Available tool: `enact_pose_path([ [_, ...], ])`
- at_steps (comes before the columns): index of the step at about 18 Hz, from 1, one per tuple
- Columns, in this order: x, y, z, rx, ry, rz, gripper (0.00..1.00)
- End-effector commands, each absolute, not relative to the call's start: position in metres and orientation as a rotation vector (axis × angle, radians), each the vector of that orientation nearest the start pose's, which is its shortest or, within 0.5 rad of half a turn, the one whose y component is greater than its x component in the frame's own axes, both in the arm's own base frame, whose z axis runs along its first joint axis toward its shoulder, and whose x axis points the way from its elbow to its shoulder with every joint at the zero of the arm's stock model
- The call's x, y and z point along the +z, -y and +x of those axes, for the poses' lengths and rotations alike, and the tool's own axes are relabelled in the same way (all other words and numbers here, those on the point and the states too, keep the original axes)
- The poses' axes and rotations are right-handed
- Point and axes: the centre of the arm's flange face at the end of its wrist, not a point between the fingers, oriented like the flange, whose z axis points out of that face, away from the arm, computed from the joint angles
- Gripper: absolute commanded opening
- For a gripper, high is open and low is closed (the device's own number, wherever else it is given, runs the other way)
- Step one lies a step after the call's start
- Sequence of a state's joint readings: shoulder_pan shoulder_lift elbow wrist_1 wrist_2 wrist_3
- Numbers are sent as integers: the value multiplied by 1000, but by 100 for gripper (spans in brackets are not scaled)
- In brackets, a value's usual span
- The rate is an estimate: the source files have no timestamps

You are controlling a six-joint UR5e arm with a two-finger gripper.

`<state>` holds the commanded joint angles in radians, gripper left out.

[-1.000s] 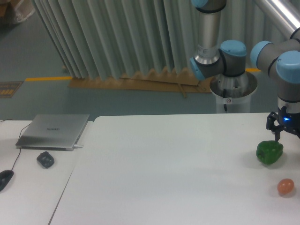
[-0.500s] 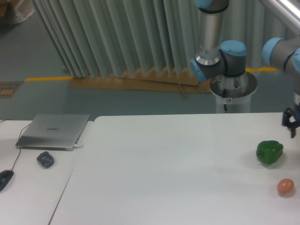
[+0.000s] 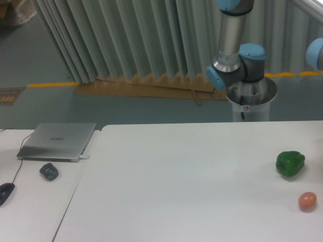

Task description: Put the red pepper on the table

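The robot arm (image 3: 235, 45) stands tall behind the table (image 3: 176, 171). Its gray tube goes straight up out of the top of the picture, and a blue joint peeks in at the right edge. The gripper is out of the picture, so I cannot tell if its jaws are spread or pressed together. The red pepper cannot be seen anywhere. A green pepper (image 3: 290, 164) sits near the table's right side. A small orange-pink ball (image 3: 307, 200) lies near it, closer to the front. A closed laptop (image 3: 58, 141) rests on the desk (image 3: 30, 201) at the left.
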<state>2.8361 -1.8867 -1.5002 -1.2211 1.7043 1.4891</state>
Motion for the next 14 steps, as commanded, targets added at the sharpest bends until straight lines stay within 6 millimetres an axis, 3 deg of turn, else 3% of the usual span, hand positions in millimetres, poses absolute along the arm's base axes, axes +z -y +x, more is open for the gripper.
enact_pose_path([
  [4, 374, -282, -569, 191, -383, -3247, 100],
  [6, 360, -279, -576, 152, -472, -3246, 100],
  [11, 348, -277, -583, 84, -965, -3221, 100],
  [14, 346, -276, -588, 102, -1061, -3182, 100],
])
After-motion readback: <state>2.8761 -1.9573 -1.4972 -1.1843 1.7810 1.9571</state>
